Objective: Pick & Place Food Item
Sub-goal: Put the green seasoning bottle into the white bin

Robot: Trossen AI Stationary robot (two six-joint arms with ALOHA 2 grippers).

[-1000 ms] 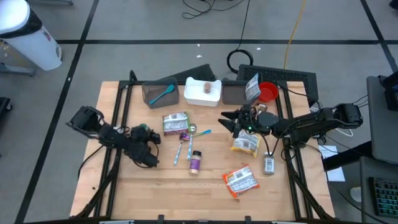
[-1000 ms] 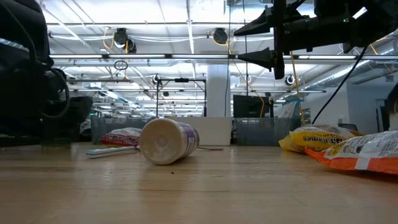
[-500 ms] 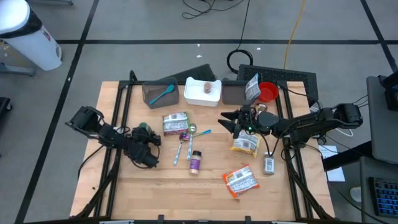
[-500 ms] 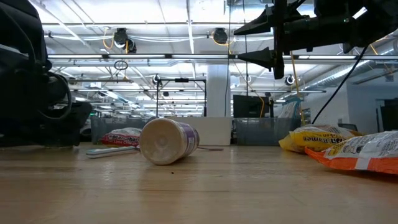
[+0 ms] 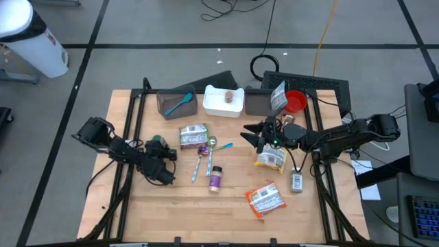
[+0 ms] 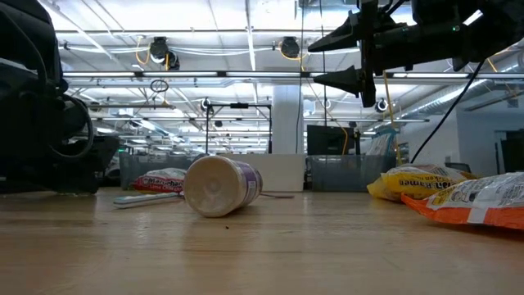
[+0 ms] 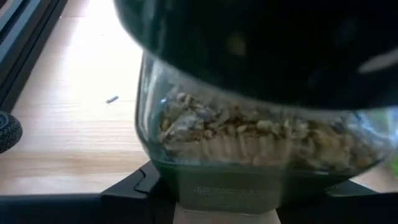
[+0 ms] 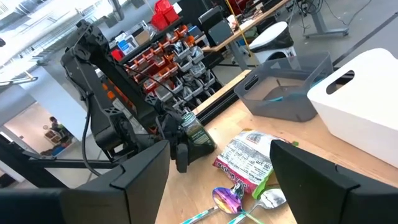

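A glass jar (image 7: 249, 130) with a dark lid and grainy, nutty filling fills the left wrist view. My left gripper (image 7: 224, 200) is shut on it at the table's left (image 5: 162, 149). The right wrist view shows the same jar (image 8: 196, 135) tilted, green-labelled, lid uppermost. My right gripper (image 5: 263, 134) hangs open above the table's middle right, fingers level and pointing toward the left side, holding nothing (image 6: 354, 57). A green snack packet (image 5: 193, 134) and a purple-labelled bottle (image 5: 215, 180) on its side lie between the arms. My left gripper has the jar's lower body (image 7: 155, 169) between its two fingers, one on each side just above the base. The lid end stands away from the fingers and the jar leans. Whether its base rests on the table, I cannot tell.
A yellow bag (image 5: 270, 159), an orange packet (image 5: 265, 199), a small bottle (image 5: 297, 181) and spoons (image 5: 203, 154) lie on the wood. A white bin (image 5: 223, 101), two grey bins (image 5: 177, 103) and a red cup (image 5: 295, 101) line the far edge.
In the low view my left hand has shifted slightly, and a greenish patch that showed under it a second ago is now covered.
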